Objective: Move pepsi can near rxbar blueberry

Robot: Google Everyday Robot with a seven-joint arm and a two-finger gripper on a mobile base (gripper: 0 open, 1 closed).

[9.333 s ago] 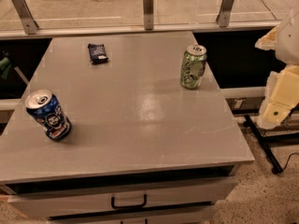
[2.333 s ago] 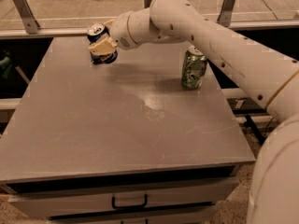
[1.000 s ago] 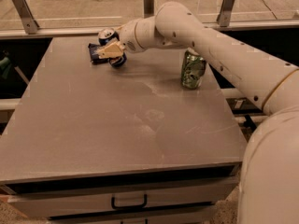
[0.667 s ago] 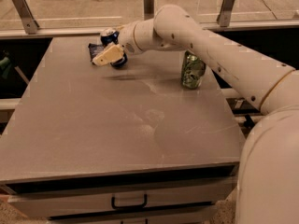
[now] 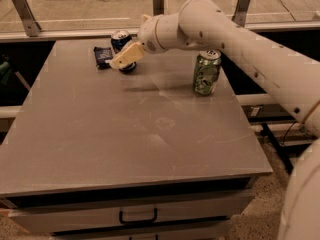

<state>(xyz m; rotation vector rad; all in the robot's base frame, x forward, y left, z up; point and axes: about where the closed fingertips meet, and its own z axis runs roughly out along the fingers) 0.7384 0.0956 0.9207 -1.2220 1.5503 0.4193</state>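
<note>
Arm (image 5: 240, 39) outstretched, end effector (image 5: 124, 59) low ahead

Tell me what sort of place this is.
Probably an office or lab work area: a grey counter with a drawer beneath, and metal railing posts behind. The gripper is at the counter's far side, by the pepsi can beside the rxbar blueberry.

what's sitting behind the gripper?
The pepsi can stands behind the gripper: its silver top and a bit of its base show, the middle is covered. The rxbar blueberry lies beside it.
</note>
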